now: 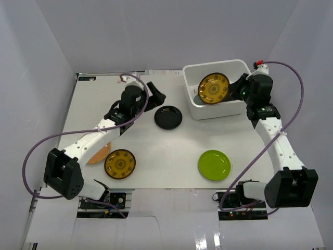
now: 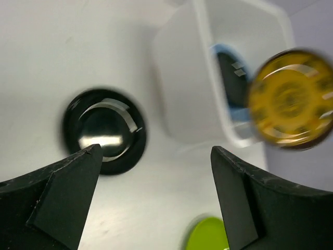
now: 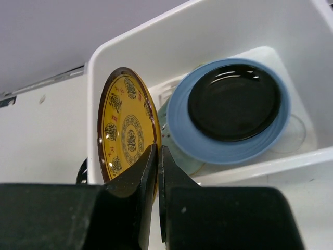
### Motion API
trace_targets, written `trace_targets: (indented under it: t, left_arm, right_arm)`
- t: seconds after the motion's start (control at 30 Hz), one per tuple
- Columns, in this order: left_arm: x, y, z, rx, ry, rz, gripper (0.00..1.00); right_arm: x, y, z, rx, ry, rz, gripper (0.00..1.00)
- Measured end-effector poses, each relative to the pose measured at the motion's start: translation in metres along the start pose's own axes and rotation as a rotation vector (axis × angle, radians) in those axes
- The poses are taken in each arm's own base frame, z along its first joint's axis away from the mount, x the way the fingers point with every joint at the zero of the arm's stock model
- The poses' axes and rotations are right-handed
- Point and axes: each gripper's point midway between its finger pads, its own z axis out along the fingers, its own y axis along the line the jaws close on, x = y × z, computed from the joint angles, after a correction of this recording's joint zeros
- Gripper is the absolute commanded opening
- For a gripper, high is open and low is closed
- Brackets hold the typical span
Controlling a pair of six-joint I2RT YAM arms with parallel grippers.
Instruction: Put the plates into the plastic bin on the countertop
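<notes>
Right wrist view: the right gripper (image 3: 157, 151) has its jaws pinched together on the rim of a patterned yellow plate (image 3: 127, 135). The plate is held on edge over the plastic bin (image 3: 130, 47), close to the bin wall on the left arm's side. Lying flat inside the bin is a light blue plate (image 3: 179, 127) with a glossy black plate (image 3: 234, 101) nested in it. The step in hand looks like the drop into the bin. To do it well, the plate should probably be lowered until its bottom edge is below the bin's rim, tipped toward the stack so it falls face-flat, and only then let go. Released high or upright, it could bounce off the wall or end up leaning against it. The grip is a thin one on a glossy edge, so slow wrist motion seems wise. Beside the bin on the left arm's side, the left gripper (image 2: 156, 150) hangs with its jaws wide apart near another black plate (image 1: 168, 117) on the countertop (image 1: 166, 151). A lime green plate (image 1: 214, 165) lies in front of the bin.
</notes>
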Motion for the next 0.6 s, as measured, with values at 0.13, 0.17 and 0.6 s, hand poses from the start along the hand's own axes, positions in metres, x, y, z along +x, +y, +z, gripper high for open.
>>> trace_targets:
  t: [0.13, 0.17, 0.6]
  left_arm:
    - [0.081, 0.091, -0.003, -0.217, 0.148, -0.022, 0.95]
    - [0.098, 0.110, -0.001, -0.266, 0.189, -0.025, 0.94]
    - [0.165, 0.169, 0.049, -0.383, 0.364, -0.058, 0.81]
  right_arm:
    - [-0.003, -0.034, 0.033, 0.084, 0.007, 0.042, 0.08]
    - [0.003, -0.043, 0.042, 0.105, 0.029, 0.053, 0.08]
    - [0.036, -0.080, 0.085, 0.201, 0.127, 0.073, 0.86]
